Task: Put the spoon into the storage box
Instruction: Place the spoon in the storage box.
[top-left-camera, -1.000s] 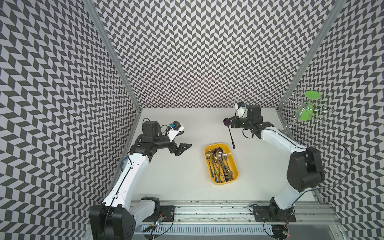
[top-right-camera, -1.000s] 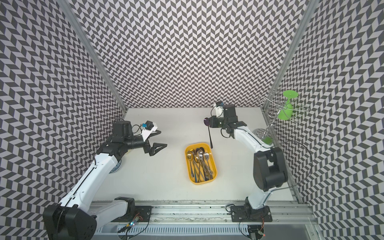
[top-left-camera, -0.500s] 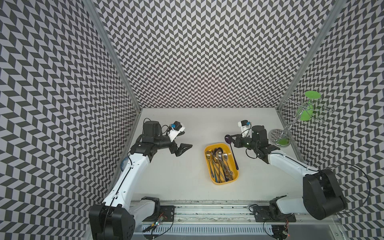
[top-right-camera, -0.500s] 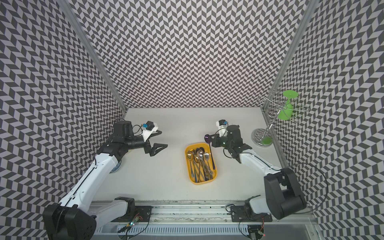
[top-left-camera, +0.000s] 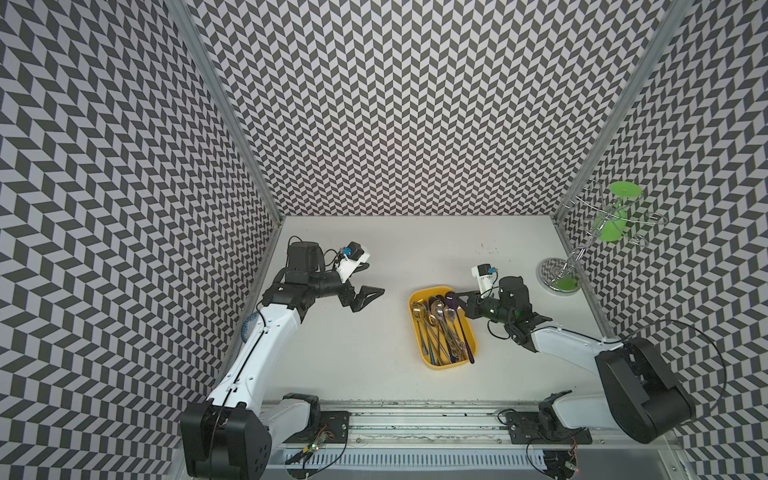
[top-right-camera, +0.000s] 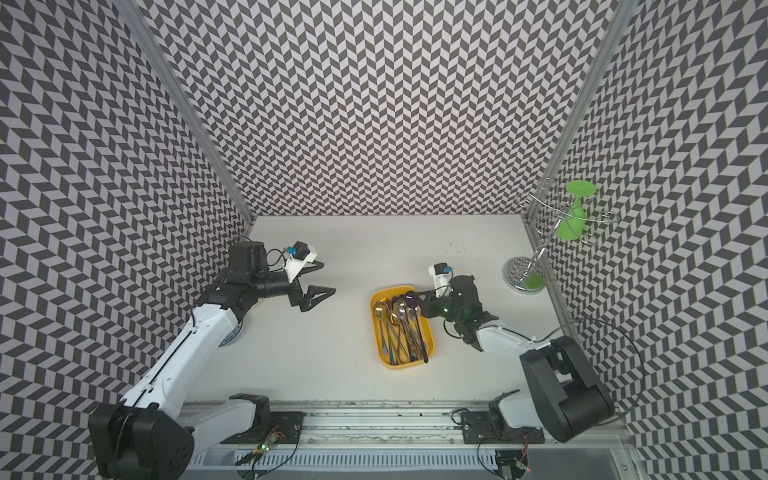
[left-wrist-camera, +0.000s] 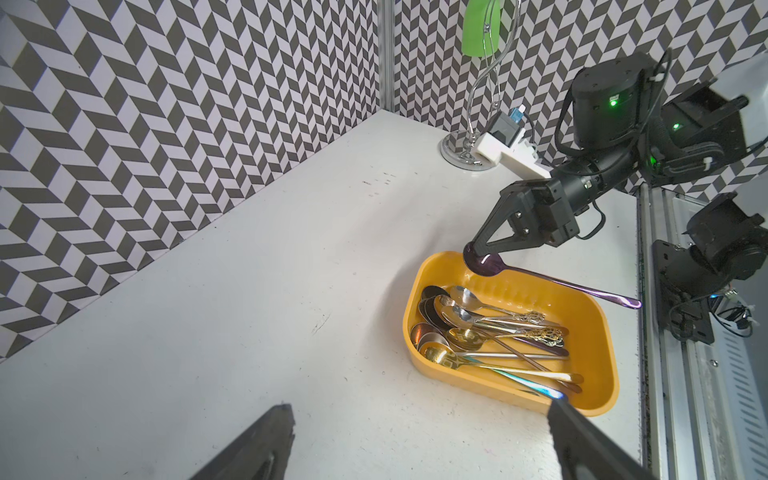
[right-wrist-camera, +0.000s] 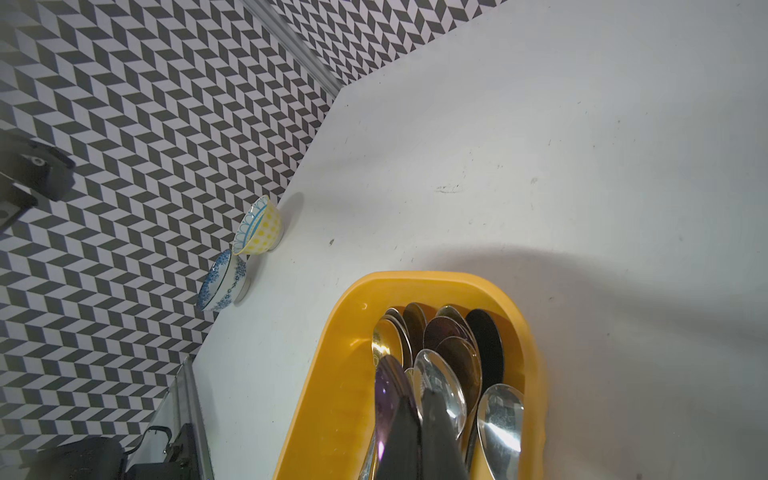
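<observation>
The right gripper (left-wrist-camera: 478, 250) pinches the spoon (left-wrist-camera: 561, 283) tight over the storage box (left-wrist-camera: 600, 353); away from it, the left gripper (top-left-camera: 374, 279) gapes empty.

No word, label, brand or number can be read in any view. The walls (top-left-camera: 395, 104) carry only a black-and-white chevron pattern, the yellow storage box (left-wrist-camera: 594, 353) is plain plastic, and the yellow-checked bowl (right-wrist-camera: 259, 226) and blue-flowered bowl (right-wrist-camera: 222, 280) show painted decoration, not lettering. The only sign-like mark is a small green light on the right arm (left-wrist-camera: 602, 104), and any print beside it is too small to make out.
</observation>
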